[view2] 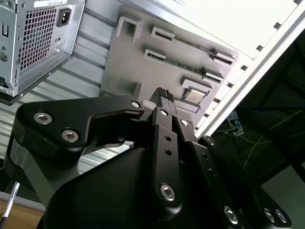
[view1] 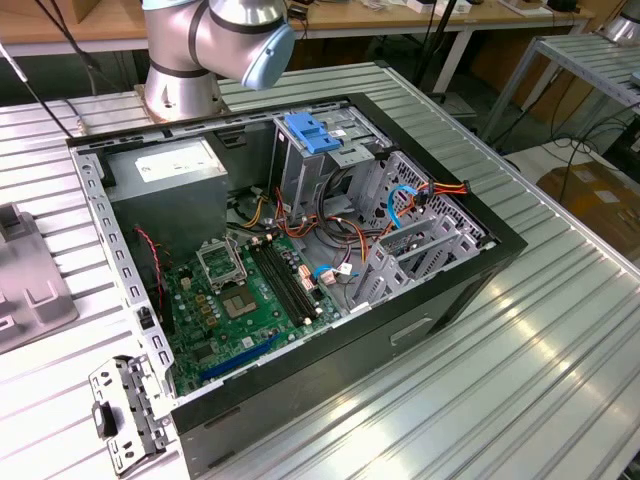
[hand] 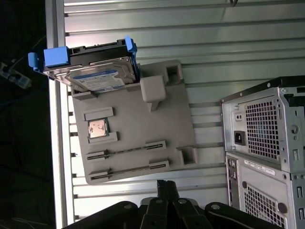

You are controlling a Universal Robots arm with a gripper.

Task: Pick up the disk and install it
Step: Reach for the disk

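- Pincer (hand: 166, 184), first wrist view: tips are pressed together, w/ nothing held betw. them. It is poised over the near edge of the grey tray (hand: 138, 138), apart from it.
- Same view: the disk (hand: 97, 78) is rested on the tray's far end, upright on its edge, label towards the pincer, blue side rails fitted, well apart from the pincer. A small square chip (hand: 98, 129) is seated in a tray pocket betw. disk and pincer. The PC case (hand: 267, 143) is stood beside the tray on the slatted table (hand: 143, 28), rear panel facing the camera.
- Second wrist view: the pincer (view2: 164, 95) is again seen closed narrow and empty. The tray (view2: 128, 67) is seen beyond the tips, w/ the chip (view2: 193, 95) in its pocket.
- Exterior view: the arm (view1: 215, 40) is mounted behind the opened PC case (view1: 470, 270). Inside, a metal cage (view1: 295, 175) w/ blue latch (view1: 312, 132), a power-supply box (view1: 170, 165) and the motherboard (view1: 240, 300) are laid bare.
- Progress (judged): nothing is done yet. The disk is not gripped, not lifted, not in the case. Grasp, transfer and install are all left.
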